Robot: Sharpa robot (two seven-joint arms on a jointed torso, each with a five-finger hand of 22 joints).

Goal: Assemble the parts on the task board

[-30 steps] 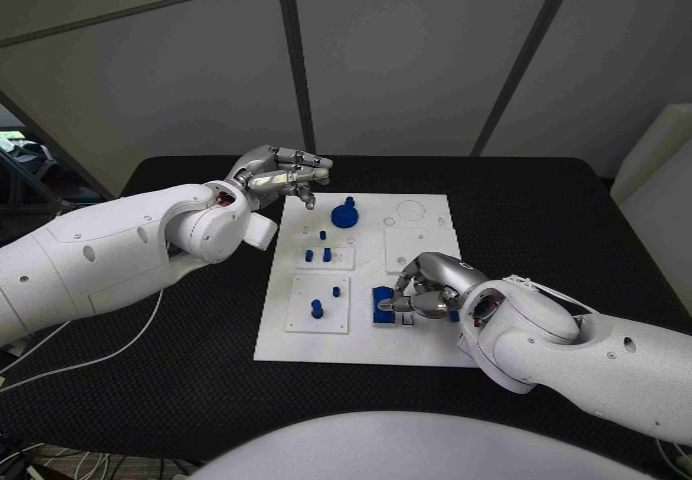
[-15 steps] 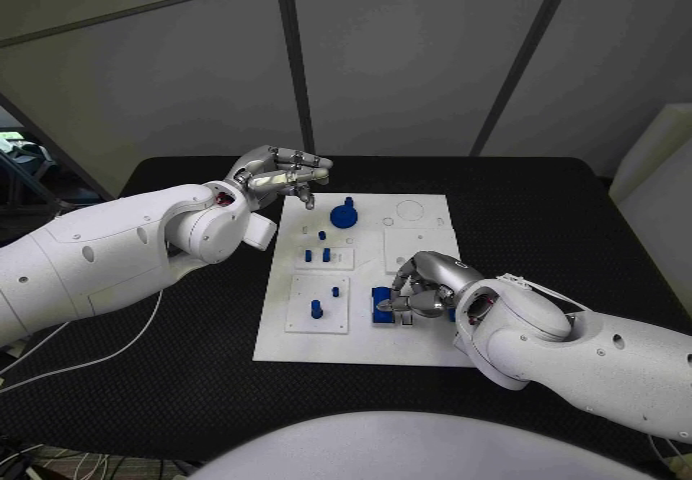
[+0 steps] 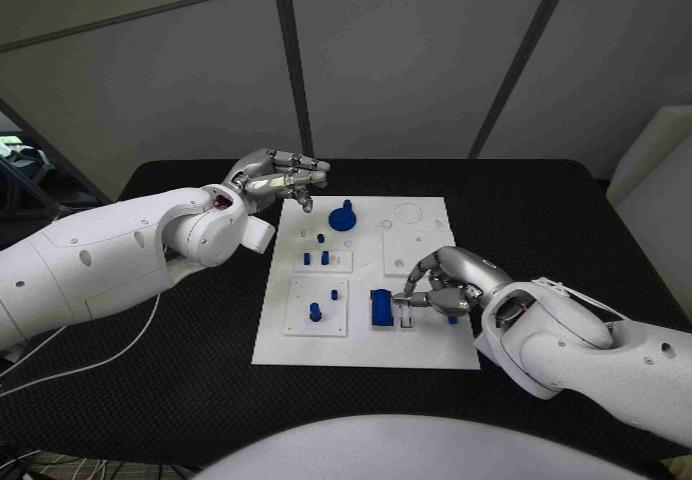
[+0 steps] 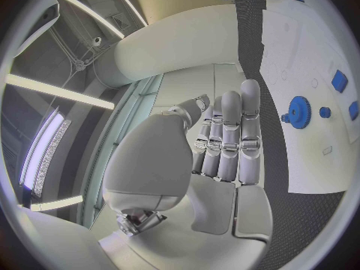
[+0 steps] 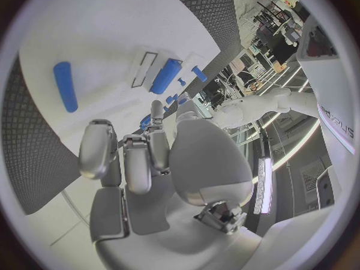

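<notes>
The task board (image 3: 421,345) lies in the middle of the black table (image 3: 577,220). The left hand (image 3: 277,176) hovers over the board's far left corner with its fingers curled in on nothing — just right of it stands a blue gear (image 3: 343,215) on the board. The right hand (image 3: 444,283) is well above the board's near right part, fingers bent inward; whether they hold anything I cannot tell. Just left of that hand stands a blue block (image 3: 381,306) — the two are apart. Small blue pegs (image 3: 316,257) stand at mid-board on the left, and two more pegs (image 3: 325,303) nearer.
</notes>
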